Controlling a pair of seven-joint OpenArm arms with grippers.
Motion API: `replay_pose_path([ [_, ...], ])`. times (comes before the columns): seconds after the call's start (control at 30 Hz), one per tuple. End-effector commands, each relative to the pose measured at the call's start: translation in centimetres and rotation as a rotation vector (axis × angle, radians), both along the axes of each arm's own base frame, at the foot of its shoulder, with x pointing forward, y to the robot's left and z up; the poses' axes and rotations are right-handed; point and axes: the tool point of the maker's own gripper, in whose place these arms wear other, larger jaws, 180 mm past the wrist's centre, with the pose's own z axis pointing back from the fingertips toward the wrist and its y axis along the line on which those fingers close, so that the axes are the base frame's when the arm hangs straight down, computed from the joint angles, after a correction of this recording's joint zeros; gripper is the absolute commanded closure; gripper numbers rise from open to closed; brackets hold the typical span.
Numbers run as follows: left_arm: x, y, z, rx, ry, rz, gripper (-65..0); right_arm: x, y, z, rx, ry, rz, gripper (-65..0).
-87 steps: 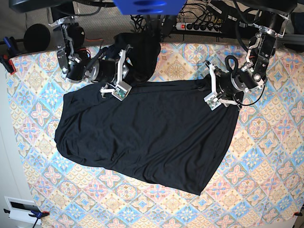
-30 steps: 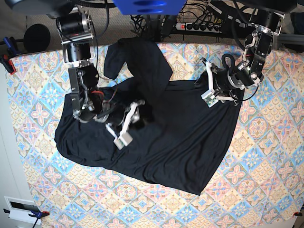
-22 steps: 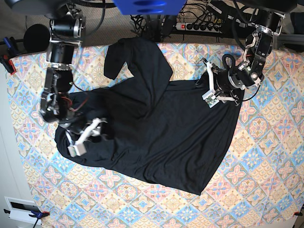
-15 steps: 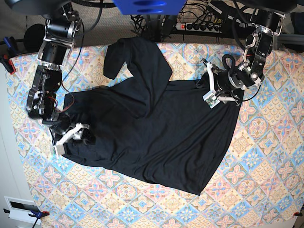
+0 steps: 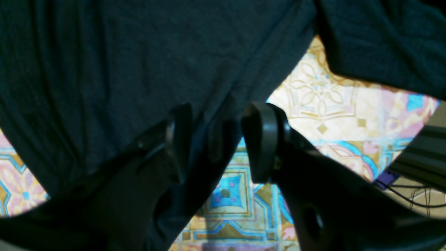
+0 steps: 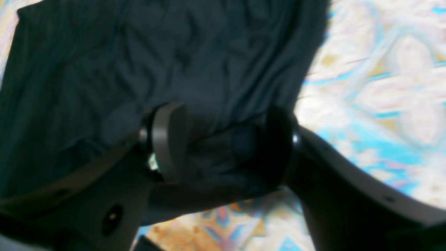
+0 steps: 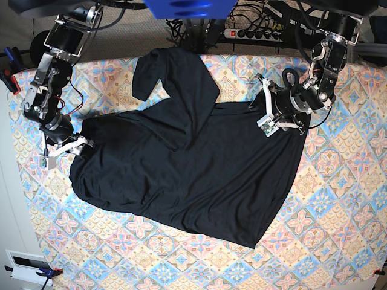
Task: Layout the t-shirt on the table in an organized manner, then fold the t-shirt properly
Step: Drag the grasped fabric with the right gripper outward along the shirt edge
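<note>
both arms are black with silvery metal brackets at the joints and black cables looped alongside; the right arm (image 7: 49, 90) also carries a thin red wire. the left gripper (image 5: 217, 143) has smooth, rounded black fingers, a round hole in one. the right gripper (image 6: 223, 139) looks alike, one pad greyish, though blurred.

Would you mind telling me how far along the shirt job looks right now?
Early. The t-shirt lies spread but crooked on the table, one sleeve thrown up toward the far edge. In hand: the right tool stands open at the shirt's corner, and the left tool sits on the opposite corner, its grip unclear. Left: straightening the shirt and every fold.
</note>
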Motion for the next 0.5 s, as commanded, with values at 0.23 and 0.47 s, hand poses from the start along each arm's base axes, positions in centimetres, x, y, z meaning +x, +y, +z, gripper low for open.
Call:
replay_pose_path([
  [0.23,0.7,0.1,0.9,-0.01,-0.033,-0.002,-26.3,-0.8,0.1,-0.3,-0.082,0.007,-0.009,-27.9],
  [0.47,0.7,0.1,0.9,-0.011,-0.031,-0.002,-26.3,-1.7,1.9,-1.8,-0.051,0.041,0.013,-17.6],
])
